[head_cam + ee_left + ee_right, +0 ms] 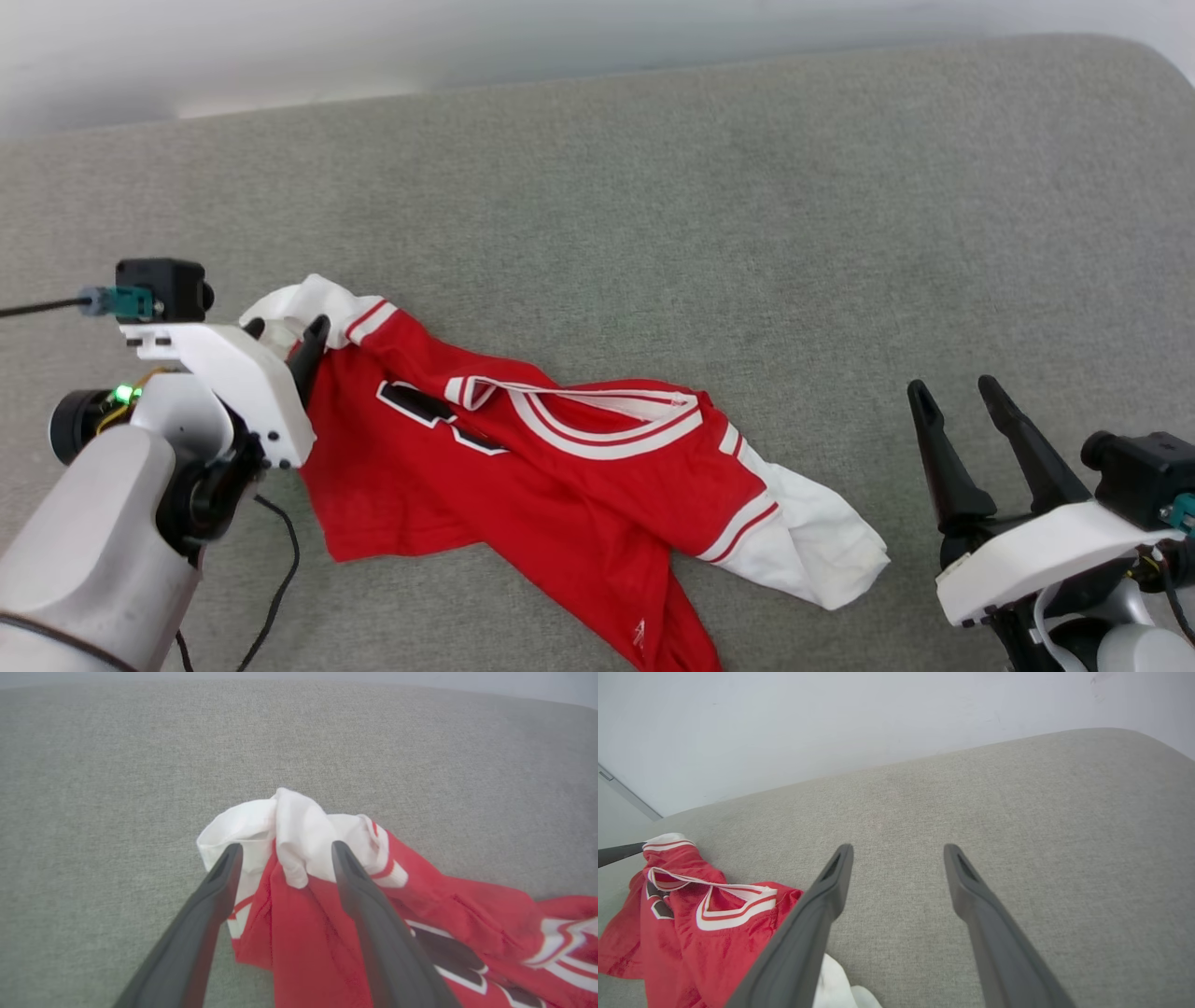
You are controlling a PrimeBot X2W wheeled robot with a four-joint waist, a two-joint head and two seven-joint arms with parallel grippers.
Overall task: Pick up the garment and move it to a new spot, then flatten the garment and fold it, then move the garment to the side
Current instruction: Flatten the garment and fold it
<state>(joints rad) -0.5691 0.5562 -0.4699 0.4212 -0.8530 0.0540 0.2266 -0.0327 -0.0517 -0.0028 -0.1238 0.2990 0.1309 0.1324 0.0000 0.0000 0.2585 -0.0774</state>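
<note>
The garment (560, 476) lies crumpled on the grey cushion: a red shirt with white sleeves, a striped collar and part of a black print showing. My left gripper (287, 325) is open at its left end, fingers straddling the bunched white sleeve (299, 826) and the red cloth below it. In the left wrist view the gripper (285, 847) has cloth between its fingers without pinching it. My right gripper (952, 385) stands open, holding nothing, to the right of the other white sleeve (822, 551). The right wrist view shows that gripper (899, 848) over bare cushion, the garment (714, 924) at its lower left.
The grey fabric cushion (709, 205) stretches wide behind and to the right of the shirt. A pale wall (373, 47) runs along its far edge. A black cable (280, 579) hangs by my left arm.
</note>
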